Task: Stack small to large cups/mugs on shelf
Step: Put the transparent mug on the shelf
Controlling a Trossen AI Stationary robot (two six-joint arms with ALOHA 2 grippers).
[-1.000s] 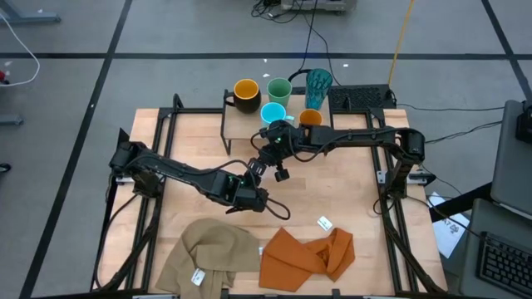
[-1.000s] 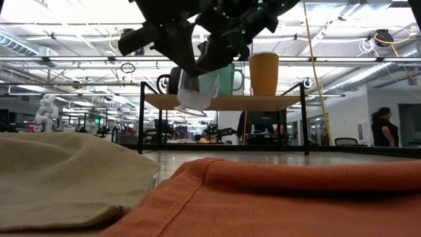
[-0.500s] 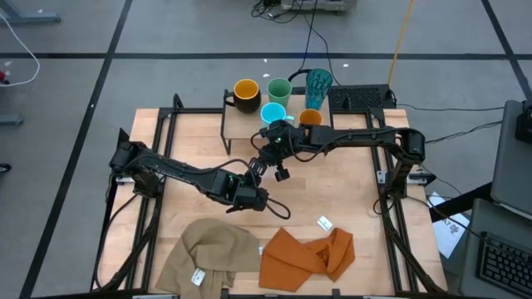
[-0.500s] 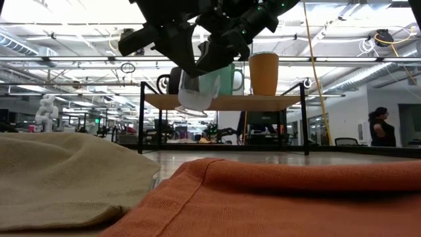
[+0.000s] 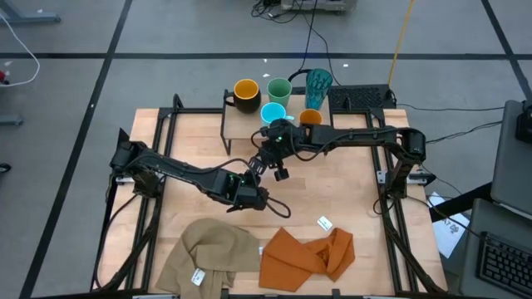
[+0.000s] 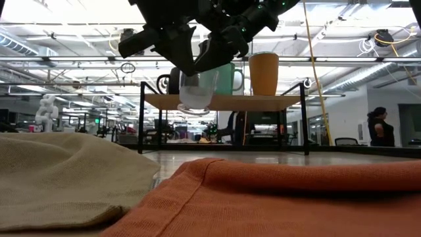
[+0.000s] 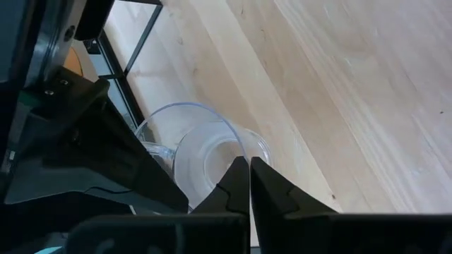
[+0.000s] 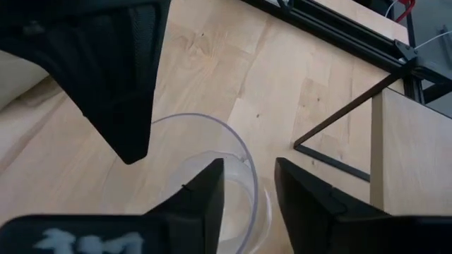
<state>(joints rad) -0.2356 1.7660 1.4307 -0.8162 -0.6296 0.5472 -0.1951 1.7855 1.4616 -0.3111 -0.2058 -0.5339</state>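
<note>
While your left gripper (image 7: 249, 185) pinches the small clear cup (image 6: 195, 91) by its rim above the tabletop (image 5: 332, 178), in front of the shelf (image 6: 223, 101), your right gripper (image 8: 248, 185) straddles the rim, fingers parted.

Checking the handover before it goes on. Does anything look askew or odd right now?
The small clear cup hangs in the air in front of the shelf, slightly tilted. The left gripper pinches its rim shut; the right gripper straddles the rim, open.

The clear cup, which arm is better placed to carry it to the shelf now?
Left. The left gripper is clamped on the clear cup's rim, while the right gripper has opened around it.
</note>
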